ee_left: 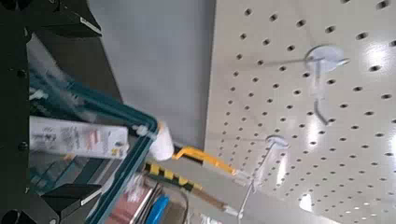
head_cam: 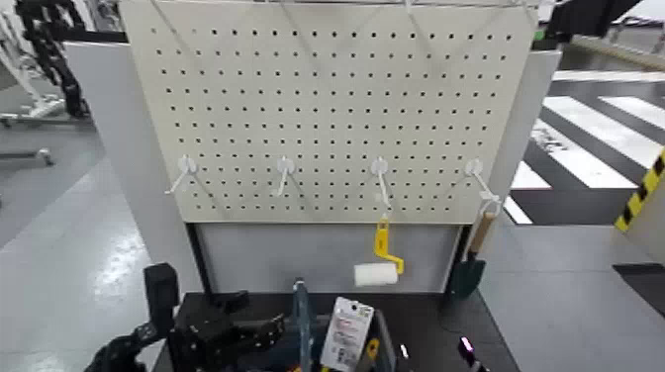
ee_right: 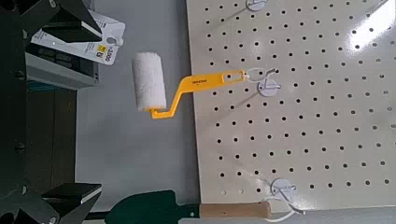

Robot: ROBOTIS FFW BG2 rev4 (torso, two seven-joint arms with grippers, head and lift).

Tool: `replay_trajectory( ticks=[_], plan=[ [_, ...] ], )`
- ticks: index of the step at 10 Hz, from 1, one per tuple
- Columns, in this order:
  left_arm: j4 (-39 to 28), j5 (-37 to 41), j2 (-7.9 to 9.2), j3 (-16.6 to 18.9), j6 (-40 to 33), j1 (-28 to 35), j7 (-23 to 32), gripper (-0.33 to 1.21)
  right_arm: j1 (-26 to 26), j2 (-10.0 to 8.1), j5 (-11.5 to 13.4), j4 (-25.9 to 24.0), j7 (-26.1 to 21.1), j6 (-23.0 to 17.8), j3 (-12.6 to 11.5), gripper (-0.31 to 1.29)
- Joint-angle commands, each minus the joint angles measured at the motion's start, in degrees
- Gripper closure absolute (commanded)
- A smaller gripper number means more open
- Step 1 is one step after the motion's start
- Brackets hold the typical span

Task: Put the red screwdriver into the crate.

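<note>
Left gripper and right gripper gape wide near the dark, blue-handled crate

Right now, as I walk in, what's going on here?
A two-armed robot is working at a crate below a pegboard. Its left gripper is open and empty by the crate's left side; its right gripper is open and empty near the hanging paint roller and trowel. I can't make out a red screwdriver.
</note>
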Motion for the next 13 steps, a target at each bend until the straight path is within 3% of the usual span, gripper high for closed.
replay_trajectory(
  ticks=[1,5,7,8,13],
  plan=[
    [-0.8,-1.7,-1.46,-0.7,-10.5,3.6,6.9,0.11,0.1,0.06,0.1,-0.1,-0.1,-0.3,-0.2,0.16],
    [-0.3,-7.4,-4.98,-1.6,-26.7,11.3,23.9,0.1,0.2,0.15,0.7,-0.2,-0.1,-1.0,-0.4,0.16],
    [-0.3,-12.3,-7.88,-0.8,-31.2,14.5,28.8,0.09,0.3,0.06,1.6,-0.4,-0.2,-1.8,-0.4,0.16],
    [-0.3,-13.2,-8.41,-0.7,-32.0,15.5,29.7,0.09,0.3,0.06,1.8,-0.6,-0.2,-1.7,-0.4,0.16],
    [-1.5,-16.3,-7.62,-2.1,-33.7,17.0,33.9,0.09,0.5,0.15,2.5,-1.1,-0.3,-0.9,-1.0,0.16]
  ],
)
